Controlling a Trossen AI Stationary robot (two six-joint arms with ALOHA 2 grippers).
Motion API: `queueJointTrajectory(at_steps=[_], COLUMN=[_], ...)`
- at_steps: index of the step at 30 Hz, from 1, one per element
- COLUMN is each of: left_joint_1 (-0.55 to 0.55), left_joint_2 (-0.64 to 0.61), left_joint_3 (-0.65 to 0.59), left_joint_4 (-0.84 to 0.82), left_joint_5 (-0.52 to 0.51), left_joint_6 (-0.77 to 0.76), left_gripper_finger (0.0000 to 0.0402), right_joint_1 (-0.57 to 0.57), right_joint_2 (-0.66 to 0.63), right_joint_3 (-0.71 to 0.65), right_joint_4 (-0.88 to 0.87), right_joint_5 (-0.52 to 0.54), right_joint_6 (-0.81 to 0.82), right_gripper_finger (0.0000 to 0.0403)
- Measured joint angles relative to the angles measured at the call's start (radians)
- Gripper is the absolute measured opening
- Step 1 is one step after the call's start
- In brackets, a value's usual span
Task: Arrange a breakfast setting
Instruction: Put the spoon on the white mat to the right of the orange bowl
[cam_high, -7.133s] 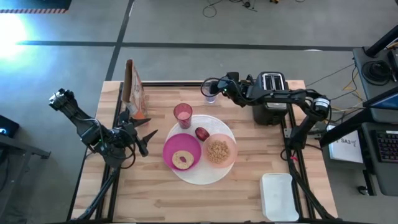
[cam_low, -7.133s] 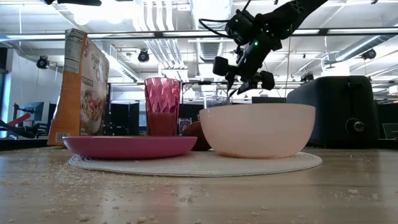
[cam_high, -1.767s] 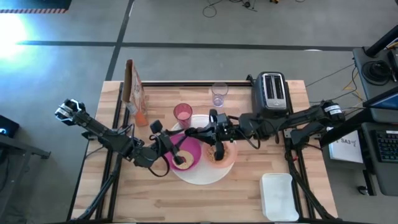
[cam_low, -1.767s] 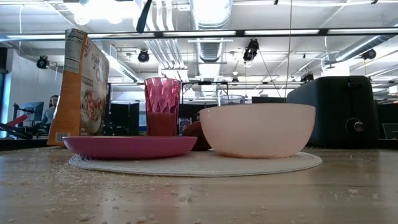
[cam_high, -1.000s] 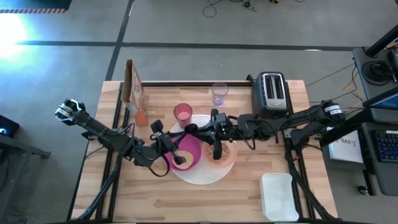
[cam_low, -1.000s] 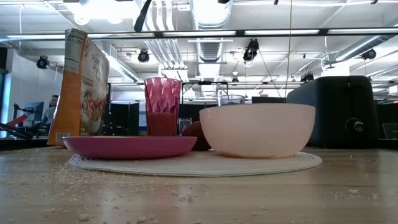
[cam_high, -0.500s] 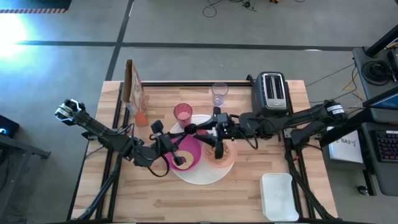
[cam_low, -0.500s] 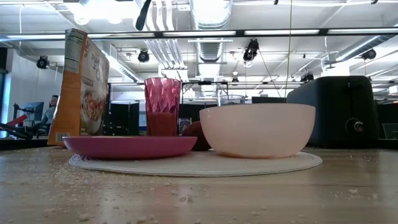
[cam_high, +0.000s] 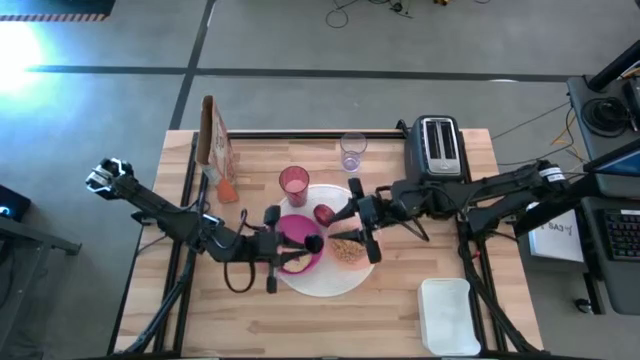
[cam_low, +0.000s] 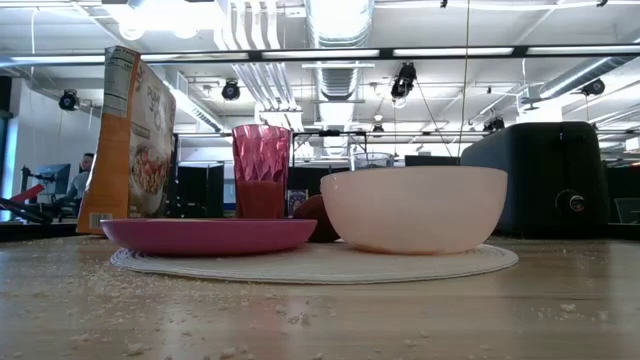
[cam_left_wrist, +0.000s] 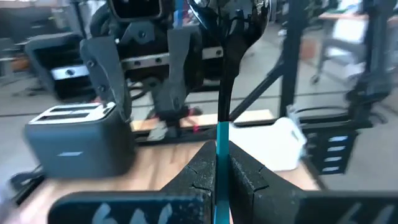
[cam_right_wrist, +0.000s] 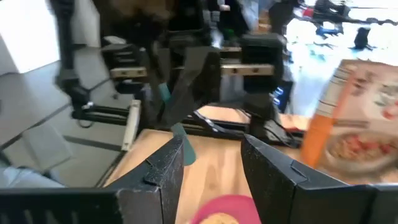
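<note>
Upright cereal box (cam_high: 213, 140), black-and-silver toaster (cam_high: 437, 145), white rectangular tub (cam_high: 446, 316) on crumb-strewn wooden table (cam_high: 420, 250).

Four cameras, one breakfast table.
High view looks straight down on the wooden table (cam_high: 400, 290); low view sits at tabletop height, close to the peach bowl (cam_low: 415, 208). Wrist views face each other; both show the teal-handled spoon (cam_left_wrist: 222, 140).

The right gripper's (cam_right_wrist: 211, 163) two dark fingers (cam_right_wrist: 163, 168) stand apart over the wooden table (cam_right_wrist: 208, 165). Between them lies the magenta bowl (cam_right_wrist: 225, 210) holding bread (cam_right_wrist: 217, 218); a cereal box (cam_right_wrist: 351, 118) stands beyond.
</note>
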Motion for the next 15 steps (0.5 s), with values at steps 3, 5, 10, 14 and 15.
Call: queueJointTrajectory(at_steps=[3, 5, 10, 14, 15], left_joint_1=[0.002, 0.006, 0.014, 0.019, 0.022], left_joint_2=[0.0, 0.0, 0.018, 0.04, 0.044], left_joint_3=[0.0, 0.0, 0.0, -0.001, -0.001], left_joint_4=[0.037, 0.06, 0.11, 0.109, 0.114], left_joint_5=[0.042, 0.079, 0.117, 0.117, 0.117], left_joint_6=[0.0, 0.0, 0.0, -0.005, -0.007], left_gripper_finger=[0.0, 0.0, 0.0, 0.0, 0.0], right_joint_1=[0.011, 0.023, 0.056, 0.066, 0.065], right_joint_2=[0.014, 0.035, 0.079, 0.093, 0.093], right_joint_3=[0.0, 0.0, 0.0, 0.0, 0.0], right_joint_4=[0.034, 0.083, 0.195, 0.235, 0.239], right_joint_5=[-0.034, -0.035, -0.038, -0.038, -0.038], right_joint_6=[-0.024, -0.045, -0.09, -0.09, -0.089], right_gripper_finger=[0.0144, 0.0144, 0.0156, 0.0172, 0.0175])
